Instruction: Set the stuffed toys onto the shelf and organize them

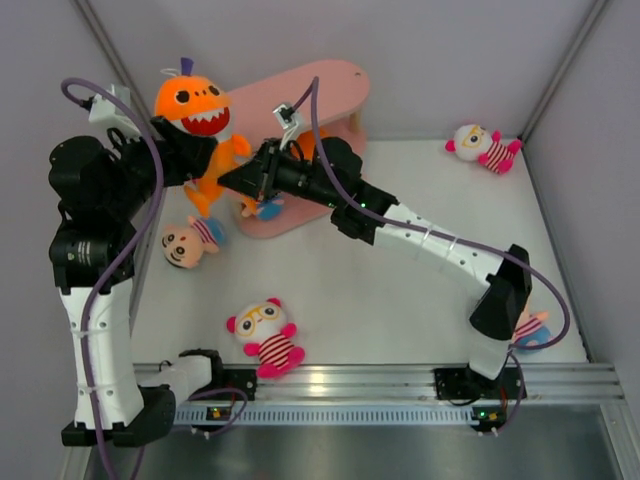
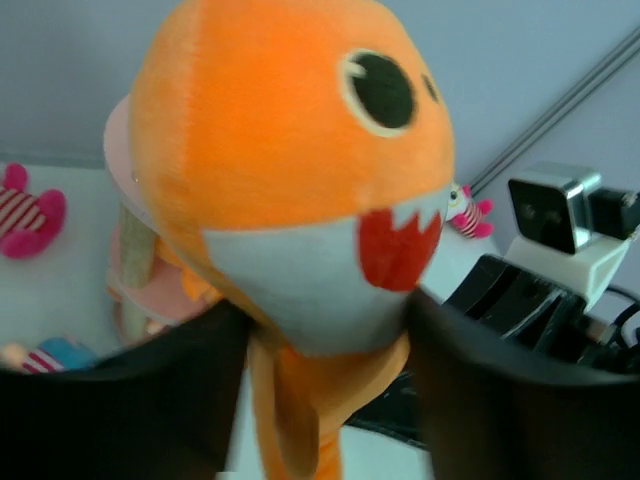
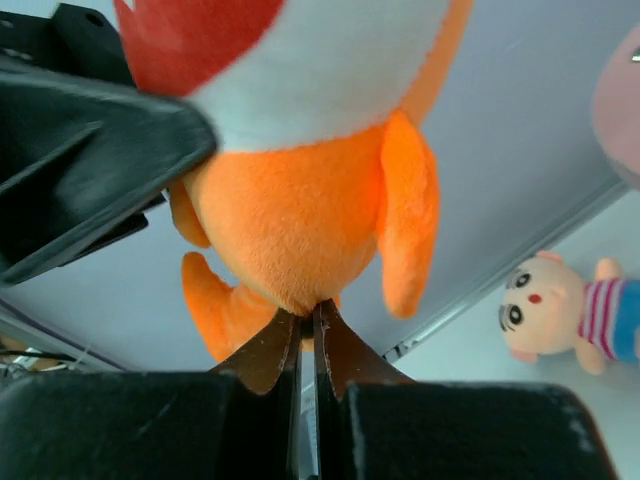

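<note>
An orange toothy shark (image 1: 196,108) hangs in the air left of the pink shelf (image 1: 320,90). My left gripper (image 1: 188,150) is opening around the shark just under its head; its black fingers (image 2: 120,400) flank the neck below the white jaw (image 2: 300,280). My right gripper (image 1: 226,178) is shut, pinching plush at the shark's lower body (image 3: 300,220), with its fingertips (image 3: 327,330) almost touching. A peach-faced striped doll (image 1: 188,242) lies on the table below the shark. A white-faced doll (image 1: 265,335) lies near the front, and another (image 1: 485,147) lies at the far right.
A second peach-faced doll (image 1: 530,328) lies by the right arm's base. Something blue (image 1: 266,209) sits on the shelf's lower board under the right wrist. Grey walls enclose the table on the left, back and right. A metal rail (image 1: 400,380) runs along the near edge.
</note>
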### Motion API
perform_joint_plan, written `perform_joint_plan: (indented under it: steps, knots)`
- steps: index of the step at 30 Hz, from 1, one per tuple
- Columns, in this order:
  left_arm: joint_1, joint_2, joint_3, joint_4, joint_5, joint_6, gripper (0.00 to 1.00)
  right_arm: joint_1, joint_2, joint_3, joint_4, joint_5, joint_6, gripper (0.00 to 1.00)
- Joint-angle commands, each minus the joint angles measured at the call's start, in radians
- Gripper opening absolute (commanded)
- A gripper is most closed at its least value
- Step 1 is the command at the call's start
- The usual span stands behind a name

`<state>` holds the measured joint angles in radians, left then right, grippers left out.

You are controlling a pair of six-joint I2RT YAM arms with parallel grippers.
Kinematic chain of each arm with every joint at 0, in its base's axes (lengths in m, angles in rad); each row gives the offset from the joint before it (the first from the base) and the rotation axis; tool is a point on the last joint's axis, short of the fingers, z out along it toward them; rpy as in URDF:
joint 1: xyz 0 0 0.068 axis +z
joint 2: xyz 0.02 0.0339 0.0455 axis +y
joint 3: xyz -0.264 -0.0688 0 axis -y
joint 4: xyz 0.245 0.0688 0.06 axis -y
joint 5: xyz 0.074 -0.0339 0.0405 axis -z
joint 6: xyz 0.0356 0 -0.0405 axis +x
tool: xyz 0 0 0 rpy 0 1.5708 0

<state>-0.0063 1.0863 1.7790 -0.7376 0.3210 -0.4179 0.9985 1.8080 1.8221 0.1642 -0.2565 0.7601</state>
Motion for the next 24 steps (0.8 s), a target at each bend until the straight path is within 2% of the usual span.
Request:
perform_joint_plan:
  steps: [1, 3, 4, 7, 9, 13, 16, 19, 24]
  knots:
    - [-0.001, -0.023, -0.023, 0.035, 0.03, 0.089, 0.85, -0.095, -0.128, -0.055, -0.017, -0.004, -0.067, 0.0]
    - [-0.001, -0.032, -0.058, 0.035, -0.02, 0.196, 0.97, -0.144, -0.194, -0.13, -0.044, -0.088, -0.091, 0.0]
    - [-0.001, -0.037, -0.076, 0.035, -0.039, 0.232, 0.98, -0.199, -0.216, -0.161, -0.063, -0.124, -0.099, 0.0]
    - [-0.001, -0.058, -0.127, 0.035, -0.095, 0.324, 0.98, -0.306, -0.306, -0.266, -0.146, -0.191, -0.168, 0.0]
    - [-0.001, -0.074, -0.145, 0.033, -0.106, 0.366, 0.98, -0.351, -0.372, -0.316, -0.273, -0.181, -0.259, 0.0]
    - [-0.001, -0.098, -0.187, 0.03, -0.144, 0.398, 0.98, -0.451, -0.49, -0.392, -0.449, -0.158, -0.399, 0.0]
    - [-0.001, -0.108, -0.217, 0.03, -0.169, 0.409, 0.98, -0.517, -0.519, -0.415, -0.555, -0.167, -0.47, 0.0]
    - [0.0, -0.112, -0.254, 0.03, -0.184, 0.41, 0.98, -0.535, -0.501, -0.402, -0.701, -0.077, -0.567, 0.0]
    - [-0.001, -0.123, -0.28, 0.03, -0.223, 0.453, 0.98, -0.532, -0.391, -0.316, -0.813, 0.115, -0.686, 0.0]
